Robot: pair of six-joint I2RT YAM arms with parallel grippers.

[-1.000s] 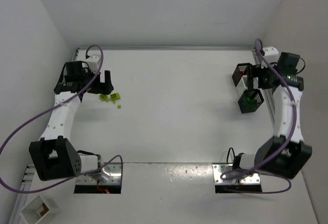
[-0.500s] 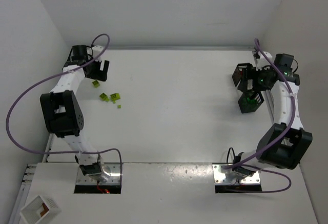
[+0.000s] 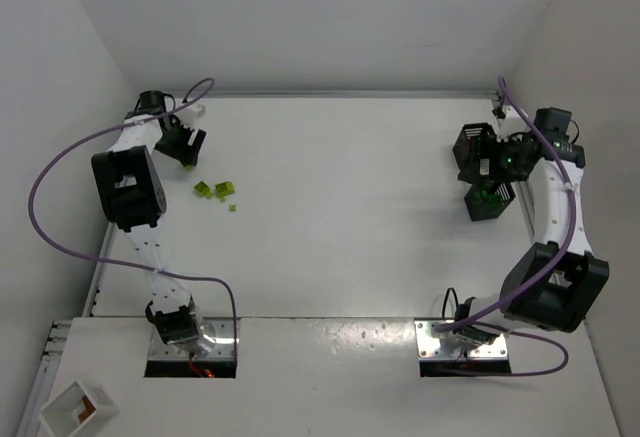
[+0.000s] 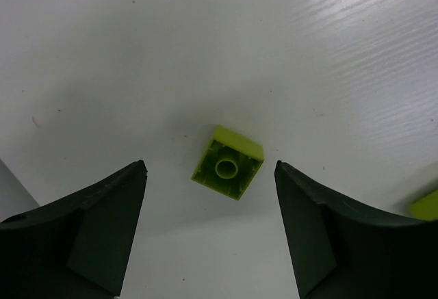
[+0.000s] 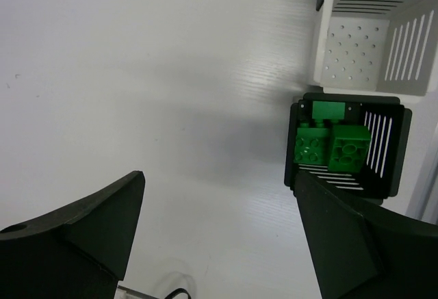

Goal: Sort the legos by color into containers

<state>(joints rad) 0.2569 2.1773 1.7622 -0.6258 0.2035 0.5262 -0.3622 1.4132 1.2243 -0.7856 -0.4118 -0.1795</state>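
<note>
Lime-green legos [image 3: 226, 190] lie loose on the left side of the table [image 3: 340, 217], a small cluster of them nearest to us, so we judge the sorting only partly done: none of these has reached a bin yet. Just beyond the cluster one more lime brick [image 4: 228, 163] lies alone on the bare surface, and our left gripper [image 4: 209, 169] hovers over it with its jaws apart, one finger on either side, touching nothing. We take that brick as the next to be picked. Across on the right, the nearer black container [image 5: 387, 148] holds at least two dark green bricks [image 5: 349, 145] side by side on its floor. Our right gripper [image 5: 219, 176] hangs beside it, spread wide and empty. Just beyond that bin, a second slatted container [image 5: 373, 32] shows a pale perforated floor with nothing in it that we can see.
</note>
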